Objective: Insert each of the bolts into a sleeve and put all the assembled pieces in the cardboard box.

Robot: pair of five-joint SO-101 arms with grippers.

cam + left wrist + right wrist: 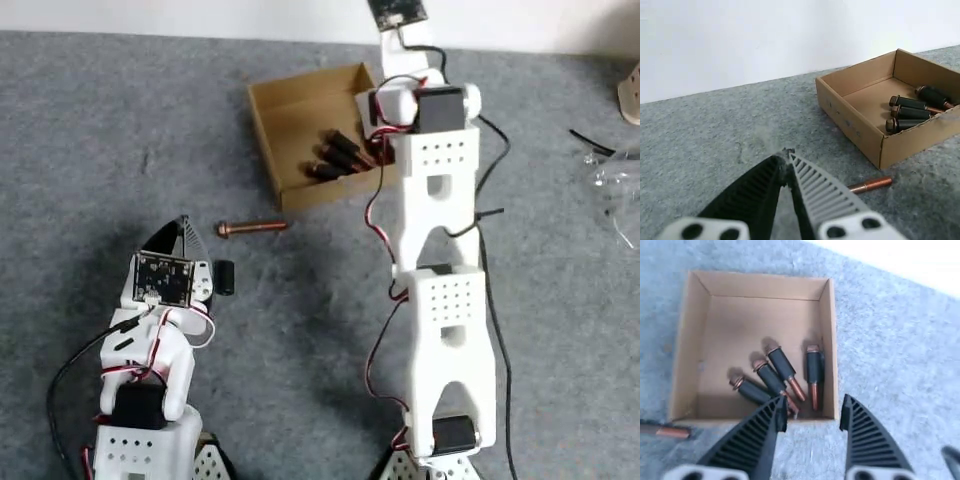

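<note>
- Right wrist view: we see the cardboard box (pixel 687 350) holding four assembled pieces (pixel 781 367), each a copper shank in a black casing, lying side by side on the box floor.
- The right claw (pixel 812 412) hangs above the box wall closest to the arms, with its jaws apart and nothing between them.
- The left claw (pixel 788 156) sits outside the box, off its open corner, with its jaws together and empty.
- One bolt (pixel 252 228) lies flat on the grey bench (pixel 80 130) just outside the box, roughly parallel to its near wall, between the box and the left claw.
- One black sleeve (pixel 224 277) rests on the bench farther from the box than the bolt, just beside the left arm's wrist.
- We judge the task nearly done, with this last bolt and sleeve left to mate and drop in the box.
- The next move, as we read it, calls for the left claw to open before it can take either part.
- The bolt lies flat, so we expect it needs a pinch across its shank, then lining up with the sleeve's bore.
</note>
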